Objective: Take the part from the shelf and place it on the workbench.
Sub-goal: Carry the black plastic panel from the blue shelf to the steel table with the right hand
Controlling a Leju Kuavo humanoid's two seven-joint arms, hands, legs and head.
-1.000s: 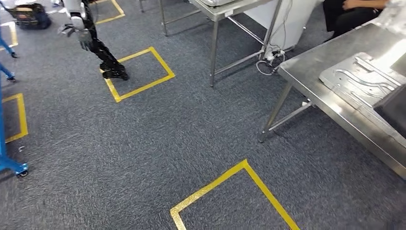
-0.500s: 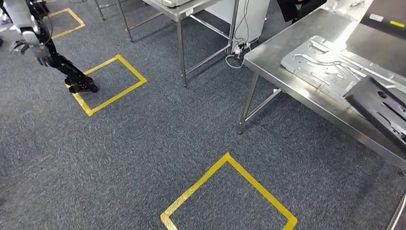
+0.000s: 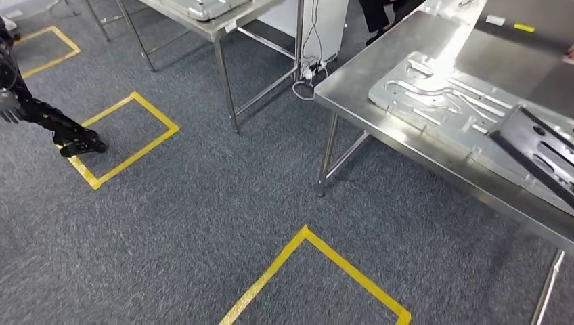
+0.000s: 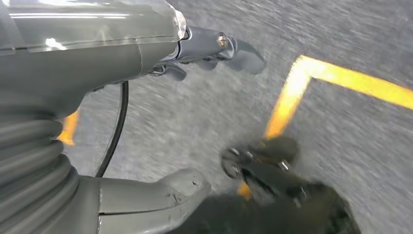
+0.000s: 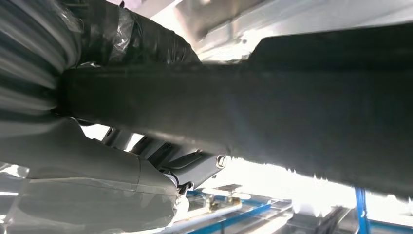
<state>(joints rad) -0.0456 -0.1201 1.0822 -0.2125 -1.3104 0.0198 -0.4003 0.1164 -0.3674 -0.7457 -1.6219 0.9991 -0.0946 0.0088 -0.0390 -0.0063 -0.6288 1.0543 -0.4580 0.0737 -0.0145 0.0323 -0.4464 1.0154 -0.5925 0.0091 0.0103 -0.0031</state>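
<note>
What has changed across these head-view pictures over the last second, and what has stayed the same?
The camera has turned toward the workbench: the whole scene slid left, so the workbench and the tape themselves did not move. The black part came into fuller view over the bench. The right hand still holds it; the left hand still hangs free over the carpet.

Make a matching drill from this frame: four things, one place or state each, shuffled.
Things:
1. black part
2. silver plate
3. left hand
4. yellow tape

Places/states:
A. on the carpet, as square outlines
B. flat on the workbench
C. held in the right hand, above the workbench's near edge
D. empty, hanging over the floor

Pairs: 1-C, 2-B, 3-D, 4-A
</note>
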